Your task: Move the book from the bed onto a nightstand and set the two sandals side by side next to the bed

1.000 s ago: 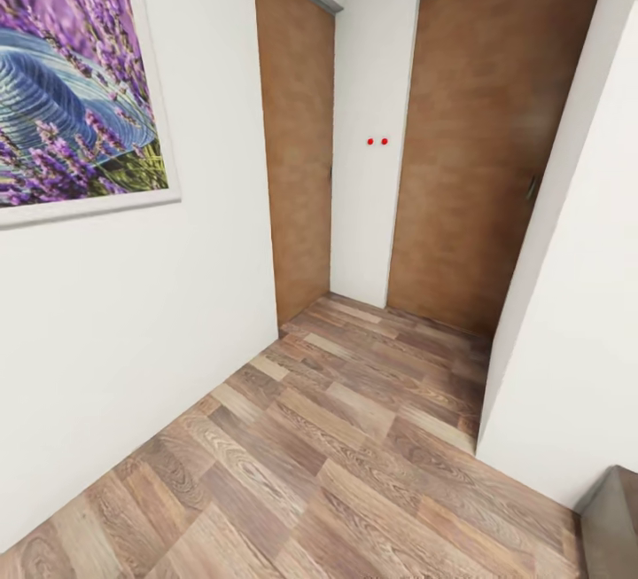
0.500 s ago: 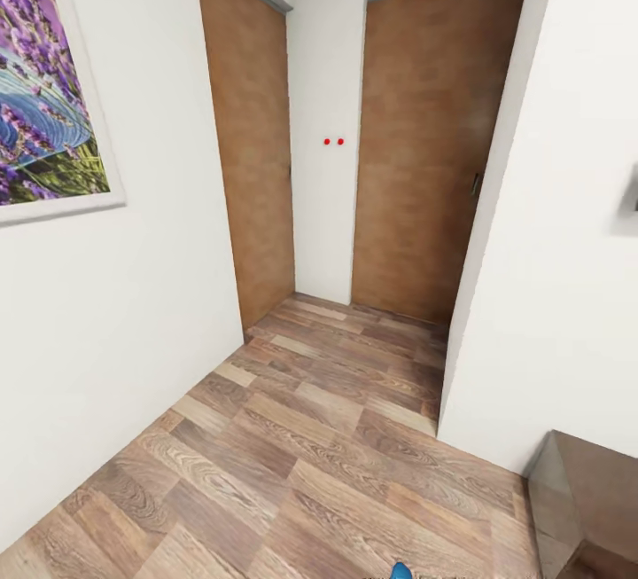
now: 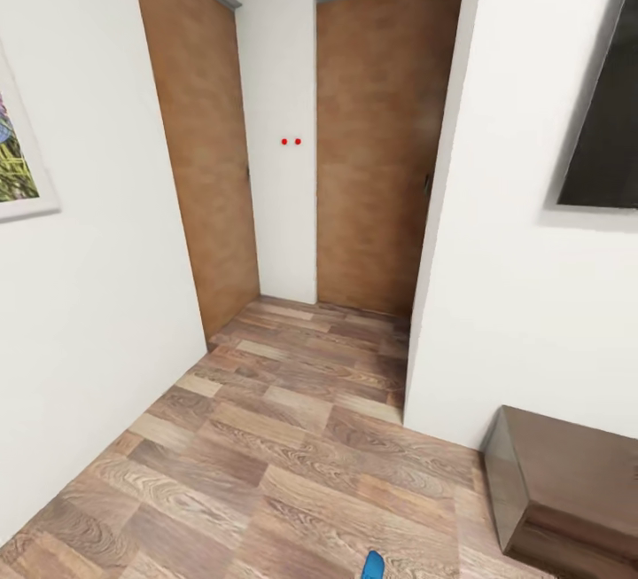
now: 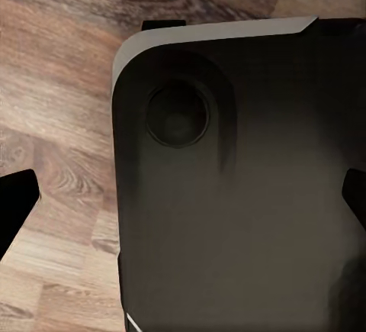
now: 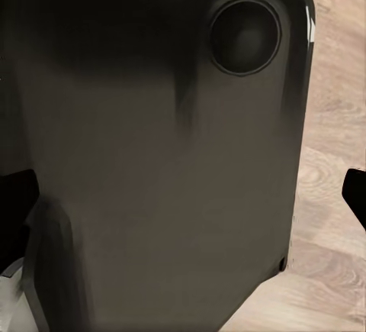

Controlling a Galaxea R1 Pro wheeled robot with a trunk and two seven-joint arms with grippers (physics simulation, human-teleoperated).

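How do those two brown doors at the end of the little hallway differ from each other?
The left door sits in the side wall and is seen at a sharp angle, so it looks narrow. The right door faces the camera squarely and looks wider, with a dark handle at its right edge. Both are plain brown, closed, and reach down to the wood floor.

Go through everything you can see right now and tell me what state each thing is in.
Left door: closed.
Right door: closed.
Low cabinet: upright, top bare, by the wall.
Blue sandal: flat on the floor, mostly cut off by the frame edge.
Left gripper: fingers spread wide, empty.
Right gripper: fingers spread wide, empty.
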